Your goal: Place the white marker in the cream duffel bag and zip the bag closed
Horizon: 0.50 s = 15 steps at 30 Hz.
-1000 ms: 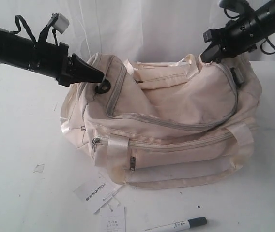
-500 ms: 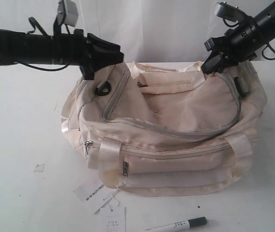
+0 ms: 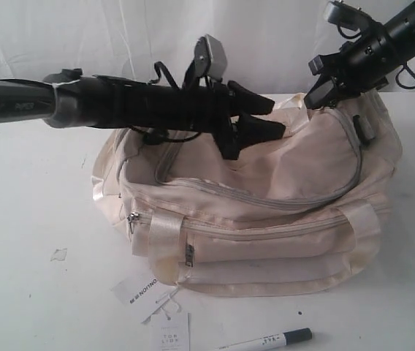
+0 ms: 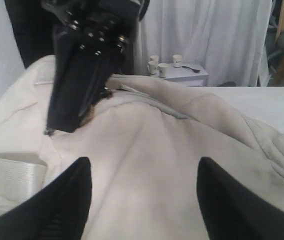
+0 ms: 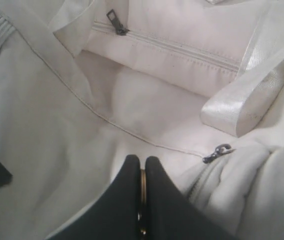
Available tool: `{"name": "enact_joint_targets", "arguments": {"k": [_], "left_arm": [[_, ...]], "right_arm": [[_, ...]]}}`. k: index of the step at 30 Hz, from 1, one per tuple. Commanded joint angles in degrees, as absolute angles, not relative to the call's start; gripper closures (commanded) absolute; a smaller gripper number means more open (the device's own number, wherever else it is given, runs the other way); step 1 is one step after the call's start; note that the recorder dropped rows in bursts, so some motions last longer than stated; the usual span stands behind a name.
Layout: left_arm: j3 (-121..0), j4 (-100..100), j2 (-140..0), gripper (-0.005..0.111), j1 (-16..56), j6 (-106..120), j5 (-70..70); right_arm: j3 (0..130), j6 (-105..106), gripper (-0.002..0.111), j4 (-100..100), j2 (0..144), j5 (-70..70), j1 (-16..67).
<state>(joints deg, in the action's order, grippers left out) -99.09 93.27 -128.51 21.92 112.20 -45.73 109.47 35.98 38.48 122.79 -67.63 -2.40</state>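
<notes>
The cream duffel bag (image 3: 280, 241) fills the middle of the white table (image 3: 25, 219). Bare table lies open to the left of the bag and in a strip in front of it. To the right of the bag only a narrow band of table shows. Off the bag's front left corner lie two white paper tags (image 3: 143, 291), and further left of them a small scrap (image 3: 59, 254). The table is matt white with a few faint specks. A white curtain (image 3: 120, 36) hangs behind the bag. In the left wrist view a small stand with white cups (image 4: 164, 67) is seen beyond the bag, before the curtain.

The white marker (image 3: 266, 341) lies flat on the table in front of the bag, well apart from it and close to the table's near edge. Its long axis runs nearly along the bag's front side, slightly slanted. The dark cap points toward the right arm's side.

The left hand (image 3: 277, 119) hovers over the middle of the bag's top, fingers spread wide with nothing between them. The right hand (image 3: 317, 91) touches the bag's back right top corner, fingers (image 5: 127, 195) pressed together. A thin brownish sliver shows between them; what it is cannot be told.
</notes>
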Motion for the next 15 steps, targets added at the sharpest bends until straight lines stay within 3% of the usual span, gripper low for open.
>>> {"name": "enact_joint_targets", "arguments": {"k": [1,15], "left_arm": [[-99.4,94.2,-129.7,0.042,25.2,115.4,-44.4],[-101.1,93.8,-132.1,0.042,32.5,117.3,-27.1]], "right_arm": [[109.1,35.6,0.108,39.0,121.8,-67.7,-3.0],[109.1,35.6,0.108,41.8,121.8,-69.2,-2.9]]}}
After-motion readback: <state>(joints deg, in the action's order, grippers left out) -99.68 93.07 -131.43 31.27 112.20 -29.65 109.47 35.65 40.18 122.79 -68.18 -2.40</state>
